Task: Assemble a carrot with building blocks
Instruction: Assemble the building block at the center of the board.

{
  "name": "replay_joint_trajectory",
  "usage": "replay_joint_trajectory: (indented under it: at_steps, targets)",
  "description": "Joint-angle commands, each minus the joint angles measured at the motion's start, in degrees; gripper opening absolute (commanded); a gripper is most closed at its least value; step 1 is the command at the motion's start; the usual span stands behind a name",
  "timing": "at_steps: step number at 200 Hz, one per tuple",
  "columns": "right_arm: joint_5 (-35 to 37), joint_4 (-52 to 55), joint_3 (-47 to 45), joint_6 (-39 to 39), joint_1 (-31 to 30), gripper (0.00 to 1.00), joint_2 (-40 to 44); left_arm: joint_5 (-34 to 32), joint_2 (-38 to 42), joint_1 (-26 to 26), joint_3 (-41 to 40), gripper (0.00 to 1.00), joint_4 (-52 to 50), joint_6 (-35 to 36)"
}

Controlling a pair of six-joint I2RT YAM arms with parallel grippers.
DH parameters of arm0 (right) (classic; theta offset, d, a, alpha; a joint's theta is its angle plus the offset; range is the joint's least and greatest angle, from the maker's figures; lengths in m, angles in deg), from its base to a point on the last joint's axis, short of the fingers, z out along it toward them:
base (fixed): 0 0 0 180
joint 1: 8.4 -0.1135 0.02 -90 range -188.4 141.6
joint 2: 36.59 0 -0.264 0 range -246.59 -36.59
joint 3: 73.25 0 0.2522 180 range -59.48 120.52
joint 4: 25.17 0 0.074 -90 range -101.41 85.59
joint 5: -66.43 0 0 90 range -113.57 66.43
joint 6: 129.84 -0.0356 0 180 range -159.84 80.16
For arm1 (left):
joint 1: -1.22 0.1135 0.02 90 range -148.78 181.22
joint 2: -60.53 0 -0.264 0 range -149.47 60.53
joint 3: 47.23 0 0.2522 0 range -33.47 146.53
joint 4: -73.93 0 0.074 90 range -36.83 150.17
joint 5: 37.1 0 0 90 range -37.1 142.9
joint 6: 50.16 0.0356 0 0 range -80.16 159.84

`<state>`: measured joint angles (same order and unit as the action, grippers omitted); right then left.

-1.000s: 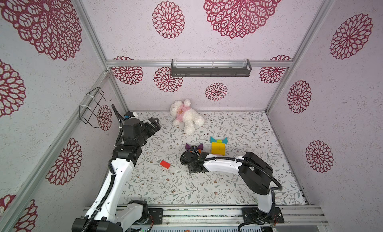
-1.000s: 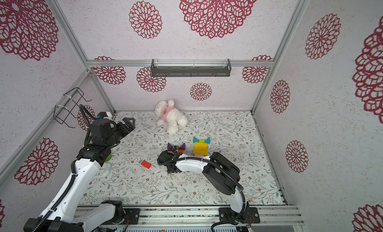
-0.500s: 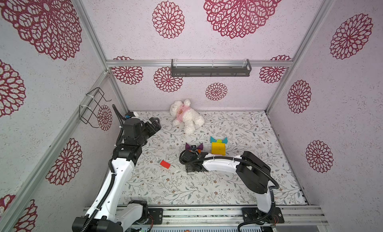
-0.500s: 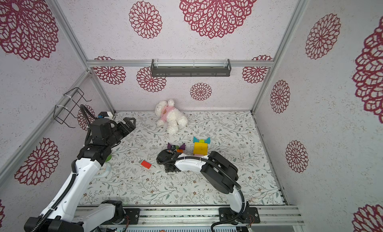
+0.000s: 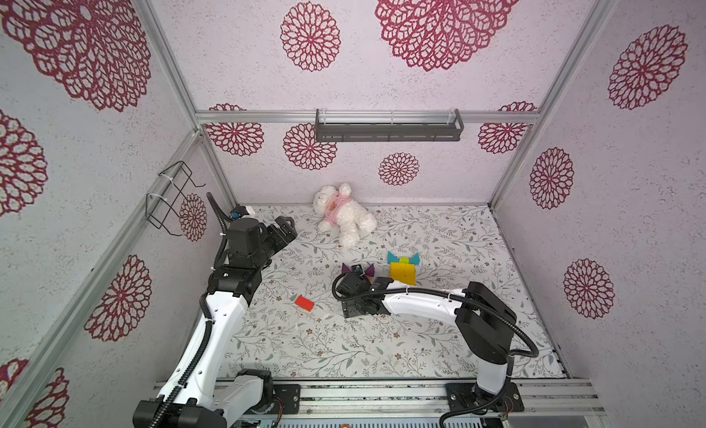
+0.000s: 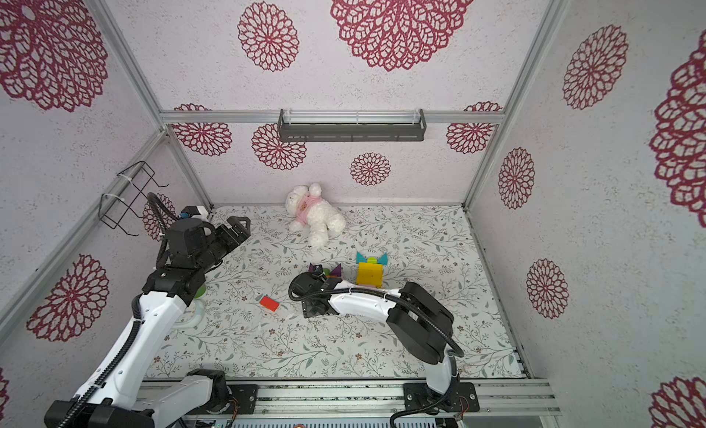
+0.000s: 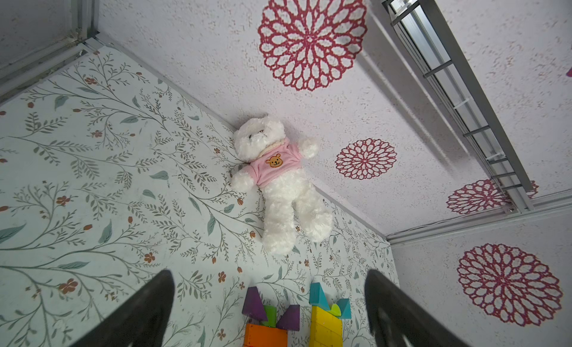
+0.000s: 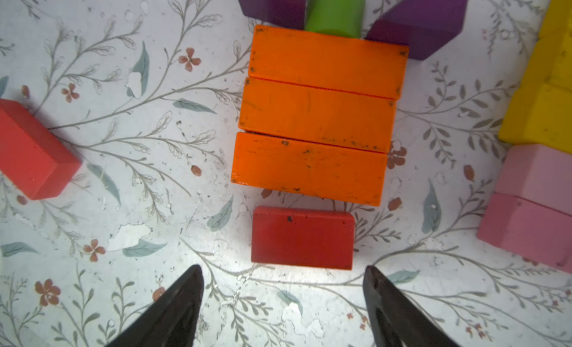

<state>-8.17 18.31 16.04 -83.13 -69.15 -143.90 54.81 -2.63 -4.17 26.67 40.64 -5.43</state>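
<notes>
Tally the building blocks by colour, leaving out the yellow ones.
orange bars: 3
red blocks: 2
purple triangles: 2
teal triangles: 2
pink bars: 2
lime cylinders: 2
Total: 13

L arm (image 5: 214, 330) reared up, elbow bent, wrist high behind the hand; L gripper (image 7: 269, 272) points fwd & a bit down, jaws spread wide. R arm (image 5: 420, 298) stretched low, forearm near level behind the hand; R gripper (image 8: 282, 268) points down, jaws apart.
</notes>
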Motion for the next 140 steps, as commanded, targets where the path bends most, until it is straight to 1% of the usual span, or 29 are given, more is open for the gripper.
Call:
replay_joint_trajectory:
  at_steps: [1, 27, 88, 140]
  targets:
    - [-0.3, 3.7, -1.5, 4.3, 0.8, 0.77, 2.7, 0.1, -0.1, -0.5, -0.3, 0.98, 1.6, -0.3]
    - [-0.5, 4.6, -2.9, 5.1, 1.1, 0.71, 2.4, 1.8, -1.0, -0.6, 0.0, 0.97, 1.8, -0.9]
    - [0.0, 3.2, -3.1, 5.3, 2.2, 0.64, 0.3, 1.4, -1.5, -0.7, -0.1, 0.97, 1.5, -0.8]
    - [-1.1, 3.0, -1.7, 5.6, 2.3, 0.62, -1.9, 1.1, -1.5, -0.7, 0.0, 0.97, 1.6, -0.5]
